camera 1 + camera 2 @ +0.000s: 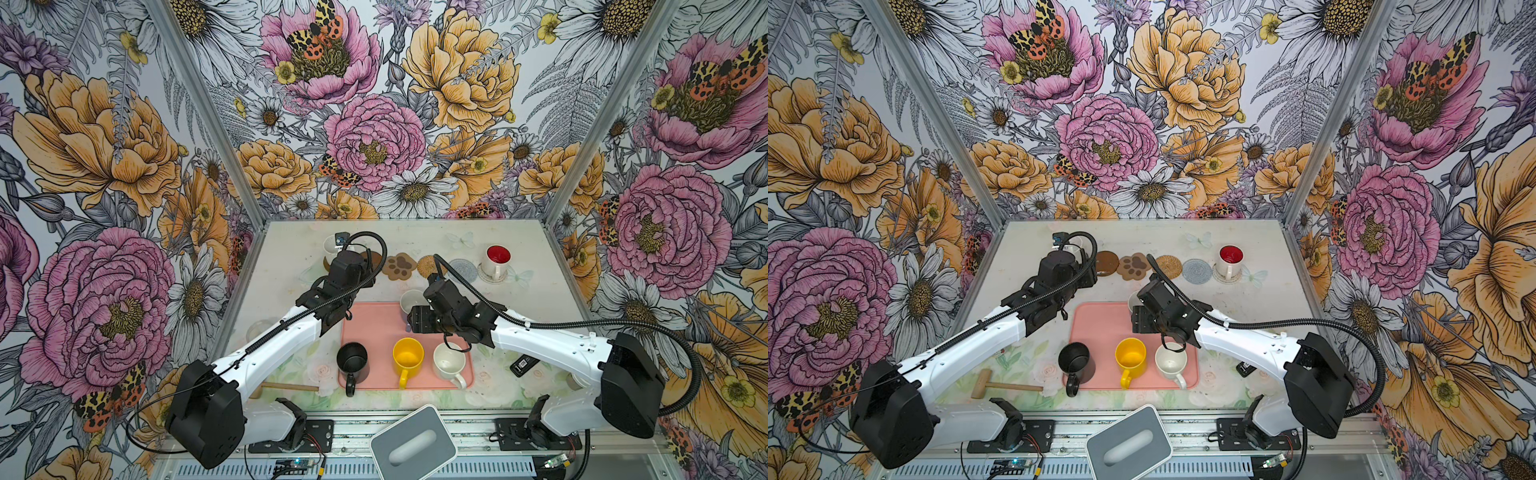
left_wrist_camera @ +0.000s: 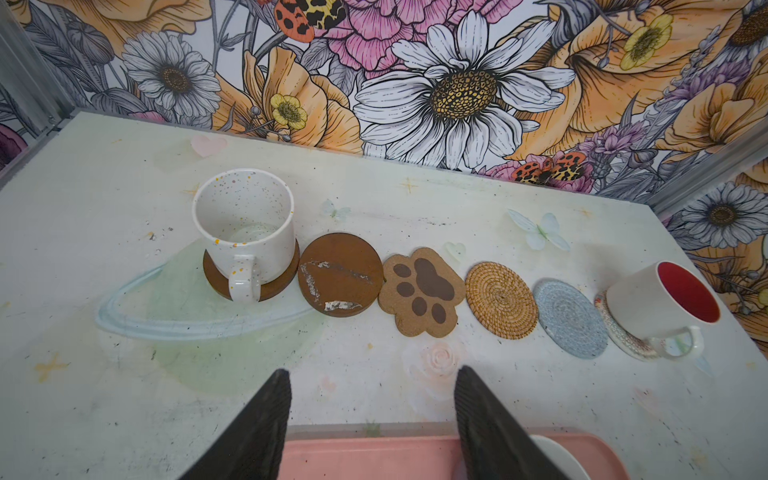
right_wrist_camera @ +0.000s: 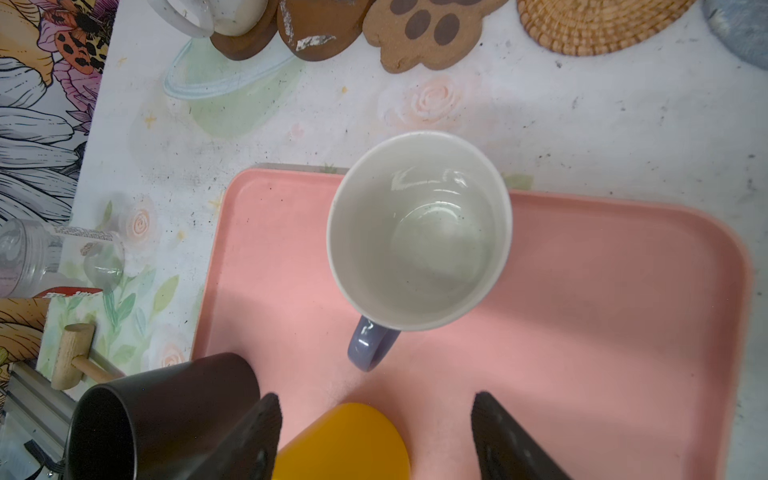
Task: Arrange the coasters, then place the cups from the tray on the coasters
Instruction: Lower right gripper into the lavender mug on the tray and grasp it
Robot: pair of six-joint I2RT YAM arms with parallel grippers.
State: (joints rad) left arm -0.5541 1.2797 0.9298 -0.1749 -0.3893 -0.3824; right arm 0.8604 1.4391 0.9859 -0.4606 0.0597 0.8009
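Note:
Six coasters lie in a row at the back. A speckled white cup (image 2: 245, 228) stands on a brown disc (image 2: 272, 291). The second brown disc (image 2: 340, 280), paw-print (image 2: 422, 291), rattan (image 2: 500, 299) and grey-blue (image 2: 569, 320) coasters are bare. The red-inside cup (image 2: 660, 303) sits on the lacy one (image 2: 619, 338). The pink tray (image 1: 374, 328) holds the lavender (image 3: 419, 228), black (image 1: 352, 361), yellow (image 1: 408, 355) and cream-white (image 1: 449, 360) cups. My left gripper (image 2: 370, 374) hangs open and empty over bare table behind the tray. My right gripper (image 3: 376, 399) is open above the yellow cup, short of the lavender handle.
A wooden mallet (image 1: 1000, 384) and a clear glass jar (image 3: 54, 257) lie left of the tray. A grey box with an oval slot (image 1: 413, 442) sits at the front edge. A small black device (image 1: 523, 365) lies right of the tray.

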